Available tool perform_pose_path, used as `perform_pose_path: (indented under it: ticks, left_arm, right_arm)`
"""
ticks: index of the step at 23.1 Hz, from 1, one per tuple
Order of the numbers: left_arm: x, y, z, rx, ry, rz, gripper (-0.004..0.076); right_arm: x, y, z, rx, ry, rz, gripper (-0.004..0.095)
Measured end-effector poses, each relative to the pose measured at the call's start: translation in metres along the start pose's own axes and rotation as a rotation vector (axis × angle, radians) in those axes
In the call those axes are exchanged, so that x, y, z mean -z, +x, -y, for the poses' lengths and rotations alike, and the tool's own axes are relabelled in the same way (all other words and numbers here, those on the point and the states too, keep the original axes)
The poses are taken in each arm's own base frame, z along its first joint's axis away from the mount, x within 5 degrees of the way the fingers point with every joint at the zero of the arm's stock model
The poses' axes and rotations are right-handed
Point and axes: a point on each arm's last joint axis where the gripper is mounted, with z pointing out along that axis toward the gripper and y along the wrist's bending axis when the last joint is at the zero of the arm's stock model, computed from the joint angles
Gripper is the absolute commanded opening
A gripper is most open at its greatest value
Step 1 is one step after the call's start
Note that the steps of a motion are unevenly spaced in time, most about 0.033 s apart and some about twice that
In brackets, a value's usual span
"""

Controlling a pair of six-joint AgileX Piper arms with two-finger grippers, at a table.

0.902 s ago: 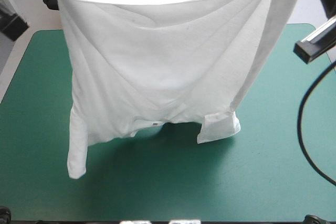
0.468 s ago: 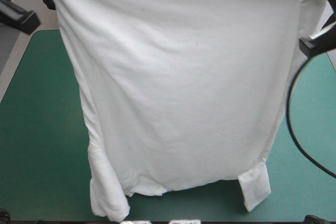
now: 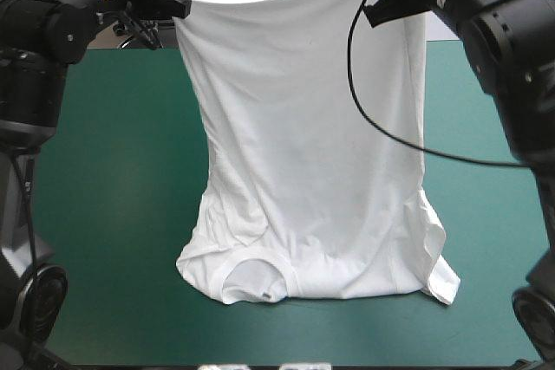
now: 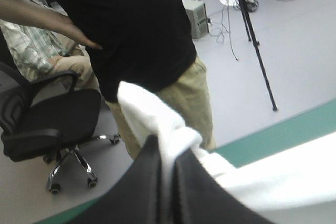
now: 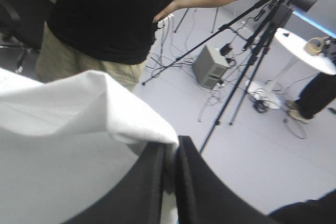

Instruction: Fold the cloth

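Two pairs of fingers (image 4: 139,192), one T-shirt (image 3: 303,171)

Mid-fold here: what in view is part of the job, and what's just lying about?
In the job:
T-shirt, hem end held up, collar end down on the table
left gripper, shut on one hem corner
right gripper, shut on the other

Lying about:
nothing loose that I can see; only the bare table around the T-shirt

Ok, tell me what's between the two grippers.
Only the T-shirt: its upper edge runs from the left gripper to the right gripper, each shut on a corner, the rest hanging to the table. The high view shows this.
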Motion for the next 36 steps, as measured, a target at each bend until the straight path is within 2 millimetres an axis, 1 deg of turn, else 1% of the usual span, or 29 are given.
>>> perform_pose_path:
  ticks: [1,3,5,6,8,9,11,12,13,14,15,16,17,18,19,20,21,22,23,24,25,26,27,28,29,30,32,35,36]
  left_arm:
    - [-0.01,0.001,-0.001,0.004,-0.02,0.029,-0.0017]
    - [-0.024,0.0,-0.002,0.0,-0.054,0.099,-0.0017]
    - [-0.038,-0.002,-0.002,-0.021,-0.088,0.183,-0.0017]
    - [-0.042,-0.003,-0.003,-0.036,-0.103,0.224,-0.0017]
    - [-0.047,-0.008,-0.003,-0.065,-0.128,0.304,-0.0017]
    - [-0.046,-0.013,-0.004,-0.079,-0.143,0.358,-0.0017]
    - [-0.039,-0.025,-0.007,-0.11,-0.175,0.455,-0.0017]
    - [-0.027,-0.039,-0.011,-0.13,-0.204,0.532,-0.0017]
    - [-0.021,-0.044,-0.012,-0.135,-0.215,0.559,-0.0017]
    - [-0.009,-0.054,-0.016,-0.14,-0.235,0.594,-0.0017]
    - [-0.001,-0.058,-0.018,-0.137,-0.243,0.588,-0.0017]
    - [0.001,-0.058,-0.019,-0.126,-0.241,0.557,-0.0017]
    - [0.002,-0.053,-0.02,-0.098,-0.231,0.478,-0.0017]
    - [-0.002,-0.044,-0.02,-0.066,-0.213,0.367,-0.0017]
    - [-0.01,-0.029,-0.018,-0.035,-0.188,0.223,-0.0017]
    - [-0.021,-0.009,-0.015,-0.02,-0.164,0.068,-0.0017]
    - [-0.04,0.021,-0.007,-0.012,-0.128,-0.118,-0.0017]
    - [-0.055,0.049,0.0,-0.012,-0.096,-0.258,-0.0017]
    - [-0.066,0.07,0.007,-0.012,-0.07,-0.347,-0.0017]
    - [-0.077,0.096,0.015,-0.013,-0.039,-0.444,-0.0017]
    - [-0.082,0.117,0.022,-0.009,-0.011,-0.513,-0.0017]
    - [-0.082,0.136,0.028,-0.004,0.014,-0.572,-0.0017]
    - [-0.08,0.153,0.033,0.002,0.037,-0.628,-0.0017]
    - [-0.071,0.168,0.038,0.009,0.057,-0.675,-0.0017]
    - [-0.058,0.173,0.04,0.02,0.07,-0.691,-0.0017]
    - [-0.04,0.178,0.042,0.031,0.087,-0.708,-0.0017]
    - [-0.013,0.182,0.044,0.044,0.108,-0.728,-0.0017]
    - [0.027,0.192,0.048,0.065,0.14,-0.789,-0.0017]
    - [0.039,0.198,0.049,0.061,0.145,-0.822,-0.0017]
  right_arm:
    - [-0.02,0.007,0.005,-0.044,-0.024,0.013,-0.0017]
    - [-0.051,0.02,0.014,-0.121,-0.079,0.057,-0.0018]
    - [-0.074,0.029,0.026,-0.166,-0.086,0.127,-0.0018]
    - [-0.078,0.029,0.031,-0.179,-0.086,0.177,-0.0018]
    - [-0.078,0.023,0.04,-0.181,-0.051,0.271,-0.0017]
    - [-0.073,0.016,0.044,-0.178,-0.026,0.337,-0.0017]
    - [-0.064,0.006,0.049,-0.175,0.0,0.408,-0.0017]
    - [-0.054,-0.003,0.054,-0.178,0.014,0.459,-0.0017]
    - [-0.049,-0.006,0.055,-0.178,0.017,0.47,-0.0018]
    - [-0.043,-0.009,0.056,-0.173,0.012,0.474,-0.0018]
    - [-0.042,-0.008,0.055,-0.166,-0.005,0.449,-0.0018]
    - [-0.043,-0.005,0.052,-0.158,-0.03,0.406,-0.0018]
    - [-0.046,0.001,0.048,-0.141,-0.064,0.337,-0.0017]
    - [-0.05,0.008,0.044,-0.132,-0.093,0.27,-0.0017]
    - [-0.058,0.021,0.037,-0.13,-0.138,0.171,-0.0017]
    - [-0.066,0.034,0.031,-0.134,-0.173,0.088,-0.0017]
    - [-0.084,0.061,0.018,-0.143,-0.234,-0.053,-0.0017]
    - [-0.096,0.083,0.007,-0.152,-0.273,-0.15,-0.0017]
    - [-0.108,0.11,-0.005,-0.164,-0.31,-0.25,-0.0017]
    - [-0.113,0.133,-0.016,-0.175,-0.339,-0.328,-0.0017]
    - [-0.112,0.153,-0.026,-0.187,-0.364,-0.388,-0.0017]
    - [-0.107,0.168,-0.033,-0.198,-0.386,-0.438,-0.0017]
    - [-0.096,0.177,-0.038,-0.207,-0.405,-0.473,-0.0017]
    - [-0.084,0.186,-0.043,-0.217,-0.429,-0.509,-0.0017]
    - [-0.072,0.196,-0.049,-0.223,-0.454,-0.555,-0.0017]
    - [-0.06,0.205,-0.053,-0.228,-0.476,-0.592,-0.0017]
    - [-0.043,0.217,-0.059,-0.228,-0.511,-0.656,-0.0017]
    - [-0.018,0.233,-0.067,-0.235,-0.561,-0.748,-0.0017]
    - [-0.008,0.235,-0.068,-0.232,-0.568,-0.765,-0.0017]
